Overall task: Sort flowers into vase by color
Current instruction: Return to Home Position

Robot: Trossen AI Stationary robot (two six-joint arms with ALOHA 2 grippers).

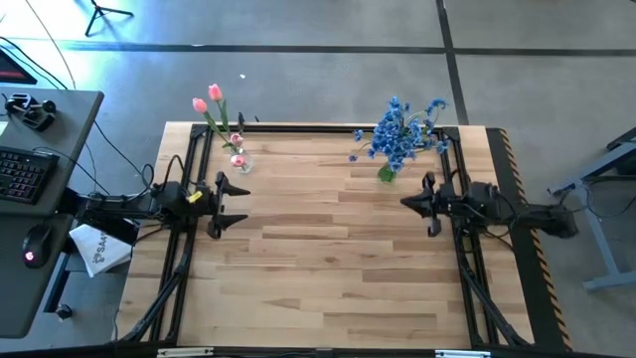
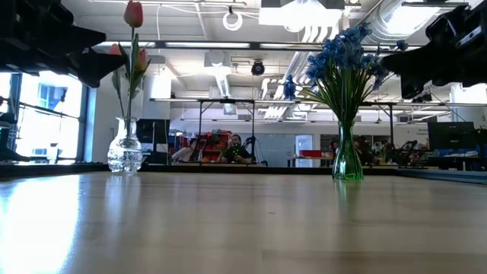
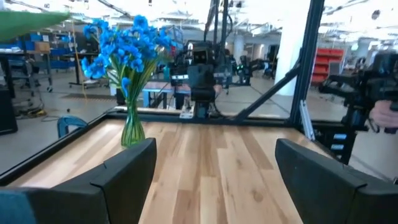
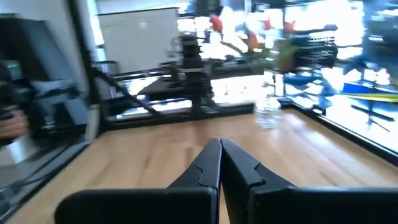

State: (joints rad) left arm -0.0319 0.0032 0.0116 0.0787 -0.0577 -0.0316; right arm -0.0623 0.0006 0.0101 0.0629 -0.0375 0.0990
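We find the left claw (image 1: 240,205) held above the left side of the wooden surface (image 1: 328,268), pointing toward the middle. Its two fingers are spread wide and nothing is between them; its wrist view shows bare planks through the gap. The right claw (image 1: 405,204) faces it from the right side of the surface, well apart from it. Its fingers are pressed together to a narrow point and grip nothing. In the low view both arms are only dark shapes high at the two upper corners, clear of the wood. The pink tulips (image 1: 213,96) stand in a clear glass vase (image 1: 239,161) near the far left corner of the surface, on the left arm's side, their stems leaning outward past the edge. The blue flowers (image 1: 401,132) fill a green vase (image 1: 387,173) near the far right corner, on the right arm's side, the blossoms fanning wide above its narrow neck. Both vases stand upright, well apart from each other, and each is close to its own arm without touching it. A black frame (image 1: 318,128) runs along the far edge just behind them. A side desk with a keyboard (image 1: 22,171) sits off to the left, beyond the surface.
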